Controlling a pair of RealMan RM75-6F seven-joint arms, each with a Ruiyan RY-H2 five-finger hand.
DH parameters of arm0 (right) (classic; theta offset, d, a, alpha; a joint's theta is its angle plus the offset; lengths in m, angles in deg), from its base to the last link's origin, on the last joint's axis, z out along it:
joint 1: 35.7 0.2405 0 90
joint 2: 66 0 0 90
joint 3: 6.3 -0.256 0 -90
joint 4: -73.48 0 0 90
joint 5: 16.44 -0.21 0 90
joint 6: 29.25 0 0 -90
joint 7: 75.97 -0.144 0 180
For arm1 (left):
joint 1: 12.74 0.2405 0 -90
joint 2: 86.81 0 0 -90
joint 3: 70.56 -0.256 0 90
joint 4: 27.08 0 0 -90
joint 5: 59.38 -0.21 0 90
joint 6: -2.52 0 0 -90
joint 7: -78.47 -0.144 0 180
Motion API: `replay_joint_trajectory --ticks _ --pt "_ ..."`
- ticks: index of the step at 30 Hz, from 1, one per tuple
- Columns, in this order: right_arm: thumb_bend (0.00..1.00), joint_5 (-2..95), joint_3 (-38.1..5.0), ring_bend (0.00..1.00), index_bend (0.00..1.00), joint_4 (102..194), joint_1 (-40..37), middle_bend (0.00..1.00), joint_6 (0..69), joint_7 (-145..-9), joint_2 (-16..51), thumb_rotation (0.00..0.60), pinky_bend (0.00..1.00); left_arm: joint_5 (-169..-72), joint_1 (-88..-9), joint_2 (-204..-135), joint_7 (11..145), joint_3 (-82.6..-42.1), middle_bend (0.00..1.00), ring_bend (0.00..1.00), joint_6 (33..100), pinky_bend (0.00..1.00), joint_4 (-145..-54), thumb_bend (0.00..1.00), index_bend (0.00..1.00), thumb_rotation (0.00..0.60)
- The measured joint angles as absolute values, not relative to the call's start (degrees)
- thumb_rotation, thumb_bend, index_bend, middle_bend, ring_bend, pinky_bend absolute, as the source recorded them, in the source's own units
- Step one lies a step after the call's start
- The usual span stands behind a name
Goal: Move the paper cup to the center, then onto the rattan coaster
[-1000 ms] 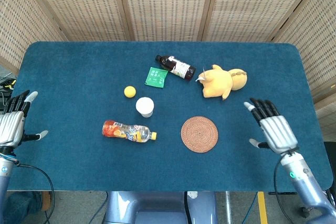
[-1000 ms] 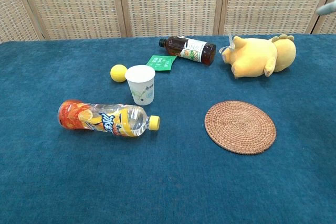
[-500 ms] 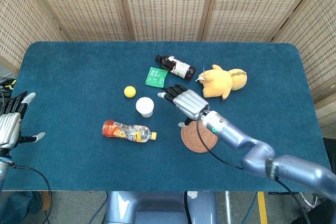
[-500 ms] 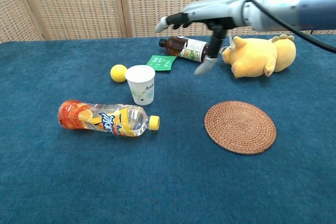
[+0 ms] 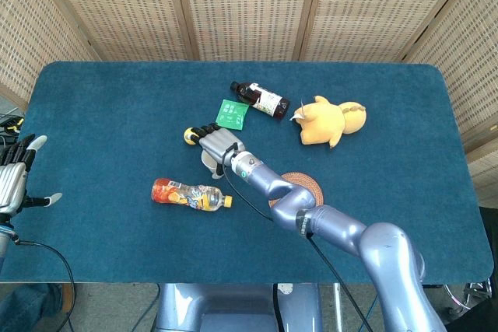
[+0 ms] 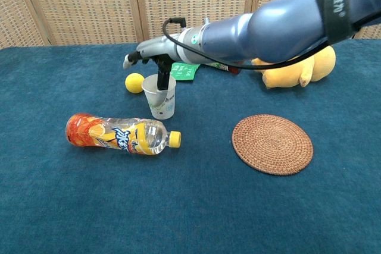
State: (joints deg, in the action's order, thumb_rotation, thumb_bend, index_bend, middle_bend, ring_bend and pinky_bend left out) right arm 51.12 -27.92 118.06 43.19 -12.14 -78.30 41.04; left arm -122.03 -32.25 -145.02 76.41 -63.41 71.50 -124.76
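Note:
The white paper cup (image 6: pixel 161 103) stands upright left of the table's middle, just behind the lying orange drink bottle. My right hand (image 6: pixel 156 57) hovers directly over it with its fingers stretched out to the left and its thumb hanging down at the cup's mouth. It holds nothing. In the head view the right hand (image 5: pixel 218 142) covers most of the cup (image 5: pixel 208 163). The round rattan coaster (image 6: pixel 272 144) lies flat to the right, and my right forearm crosses part of the coaster (image 5: pixel 309 185) in the head view. My left hand (image 5: pixel 12 184) hovers open at the table's left edge.
An orange drink bottle (image 6: pixel 119 134) lies in front of the cup. A yellow ball (image 6: pixel 134 82) sits just behind it on the left. A green packet (image 5: pixel 229 113), a dark bottle (image 5: pixel 263 99) and a yellow plush toy (image 5: pixel 331 120) lie further back.
My right arm has swung from the table's right side across the coaster to the left, and the hand now hangs over the cup. The left hand has barely shifted.

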Motion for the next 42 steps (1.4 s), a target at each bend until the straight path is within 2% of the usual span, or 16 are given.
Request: replay_joint_trajectory --ticks 2,3,5,7,10,13,16,21,28,34,42 --pt "0.0 50.7 -27.3 0.03 0.14 115.4 44.6 0.11 -13.6 -78.7 43.0 0.6 0.0 -122.0 -32.3 -145.0 76.5 -63.3 0.0 0.0 71.2 0.0 -124.5 0.0 0.0 0.6" --pt "0.0 50.7 -27.0 0.08 0.18 114.6 44.9 0.16 -14.0 -78.8 43.5 0.6 0.02 -122.1 -32.3 -145.0 76.6 -63.3 0.0 0.0 71.1 0.0 -124.5 0.0 0.0 0.6" --pt "0.0 50.6 -26.4 0.2 0.27 113.4 45.1 0.26 -14.3 -79.4 44.3 0.6 0.16 -122.2 -32.2 -145.0 76.7 -63.2 0.0 0.0 70.9 0.0 -124.5 0.0 0.0 0.6" --pt "0.01 50.8 -26.2 0.32 0.37 113.1 45.0 0.36 -13.8 -79.7 44.6 0.6 0.36 -122.5 -32.1 -145.0 76.7 -63.1 0.0 0.0 70.9 0.0 -124.6 0.0 0.0 0.6" --pt "0.09 51.6 -26.0 0.38 0.42 112.7 44.7 0.42 -11.4 -79.9 45.2 0.6 0.48 -122.8 -31.9 -144.9 76.7 -63.0 0.0 0.0 71.1 0.0 -124.7 0.0 0.0 0.6" --pt "0.17 53.6 -25.3 0.42 0.47 112.1 44.0 0.46 -7.8 -80.5 45.7 0.6 0.54 -123.1 -31.7 -144.9 76.8 -62.9 0.0 0.0 71.3 0.0 -125.0 0.0 0.0 0.6" --pt "0.21 56.5 -24.0 0.43 0.5 111.9 43.3 0.48 -5.2 -81.7 45.6 0.6 0.57 -123.5 -31.6 -144.8 76.7 -62.9 0.0 0.0 71.5 0.0 -125.3 0.0 0.0 0.6" --pt "0.22 60.5 -21.5 0.43 0.5 113.5 42.0 0.48 -2.5 -83.8 43.6 0.6 0.57 -124.3 -31.5 -144.8 76.2 -63.0 0.0 0.0 71.6 0.0 -125.6 0.0 0.0 0.6" --pt "0.22 62.9 -19.9 0.43 0.5 120.5 40.1 0.48 0.5 -85.1 38.4 0.6 0.57 -125.3 -31.5 -145.0 75.3 -63.2 0.0 0.0 71.5 0.0 -126.1 0.0 0.0 0.6" --pt "0.22 62.4 -19.2 0.43 0.49 133.8 37.2 0.48 1.5 -83.9 28.8 0.6 0.57 -126.0 -31.7 -145.2 73.9 -63.6 0.0 0.0 71.2 0.0 -126.9 0.0 0.0 0.6" --pt "0.24 56.4 -16.4 0.43 0.49 155.1 30.3 0.48 2.1 -79.1 12.4 0.6 0.57 -127.5 -31.7 -145.6 71.9 -64.3 0.0 0.0 71.4 0.0 -128.4 0.0 0.0 0.6"
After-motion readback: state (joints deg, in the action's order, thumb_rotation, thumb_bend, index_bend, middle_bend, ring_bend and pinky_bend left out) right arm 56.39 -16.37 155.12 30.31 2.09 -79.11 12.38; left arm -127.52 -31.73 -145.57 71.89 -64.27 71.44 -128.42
